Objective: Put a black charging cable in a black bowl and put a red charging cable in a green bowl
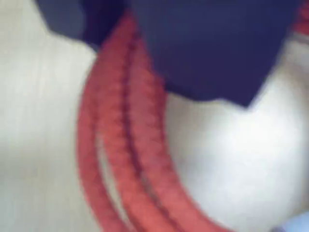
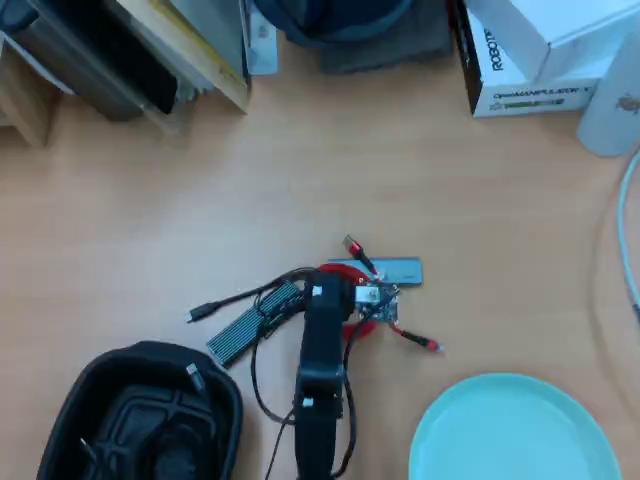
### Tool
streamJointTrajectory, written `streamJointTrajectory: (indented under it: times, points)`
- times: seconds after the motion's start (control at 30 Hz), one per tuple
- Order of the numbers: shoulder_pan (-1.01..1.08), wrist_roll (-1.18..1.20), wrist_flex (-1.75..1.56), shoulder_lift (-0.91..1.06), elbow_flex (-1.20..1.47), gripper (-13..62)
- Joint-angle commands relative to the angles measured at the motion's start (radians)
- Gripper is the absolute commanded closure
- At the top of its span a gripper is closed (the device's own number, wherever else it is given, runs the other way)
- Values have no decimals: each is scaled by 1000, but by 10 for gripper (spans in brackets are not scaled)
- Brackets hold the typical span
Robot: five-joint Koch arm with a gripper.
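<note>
The red charging cable (image 2: 349, 328) lies on the wooden table, mostly covered by my gripper (image 2: 366, 298), with one plug end sticking out above and another to the lower right. In the blurred wrist view its red strands (image 1: 130, 145) run between two dark blue jaws at the top; the grip is unclear. The black bowl (image 2: 92, 378) sits at the bottom left. The black charging cable (image 2: 190, 376) lies inside it, its silver-tipped plug showing near the rim. The green bowl (image 2: 510, 430) stands empty at the bottom right.
A flat grey hub (image 2: 243, 332) with a looping black lead lies just left of the gripper. A small grey bar (image 2: 398, 270) is right behind it. Boxes (image 2: 530, 50), a white cup (image 2: 612, 115) and shelving (image 2: 120, 50) line the far edge.
</note>
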Motion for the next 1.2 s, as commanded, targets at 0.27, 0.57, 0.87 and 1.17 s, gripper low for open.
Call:
streamJointTrajectory:
  times: [0.27,0.57,0.87,1.17]
  points:
    - [-11,-23,71,436,-69,563]
    - [-11,-25,112,583,-69,564]
    - [2,-17,173,764,12,565]
    - [28,-23,173,827,81,565]
